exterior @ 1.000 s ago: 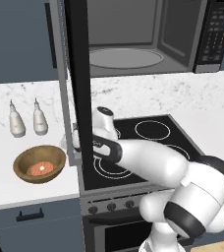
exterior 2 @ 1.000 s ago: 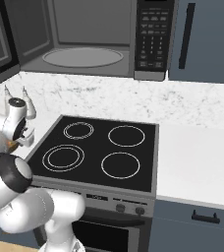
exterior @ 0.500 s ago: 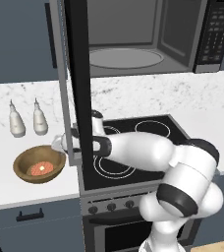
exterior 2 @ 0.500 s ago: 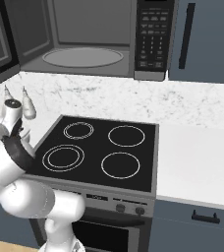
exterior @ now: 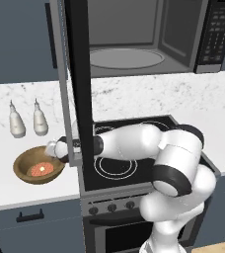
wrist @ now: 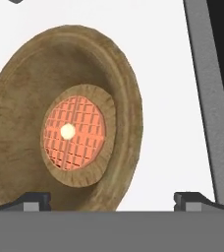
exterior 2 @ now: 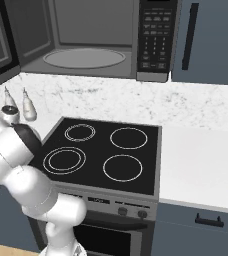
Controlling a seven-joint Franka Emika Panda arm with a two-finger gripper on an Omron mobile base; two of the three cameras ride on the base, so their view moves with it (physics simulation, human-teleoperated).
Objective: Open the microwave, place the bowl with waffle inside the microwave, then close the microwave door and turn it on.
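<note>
microwave door point(exterior: 77, 84) is swung open, so this looks like the bowl pickup: end effector point(exterior: 53, 148) wide open and empty, just right of the bowl with waffle point(exterior: 39, 165) on the counter point(exterior: 16, 190) left of the stovetop point(exterior: 134, 153); next, drop onto the rim and close.

Arm's wrist behind the open door point(exterior: 80, 84); bowl's point(wrist: 60, 123) lower rim cut off in hand view.

i can read no text anywhere; the keypad panel point(exterior 2: 153, 36) on the microwave point(exterior 2: 93, 37) carries rows of pale marks, too small for me to make out.
</note>
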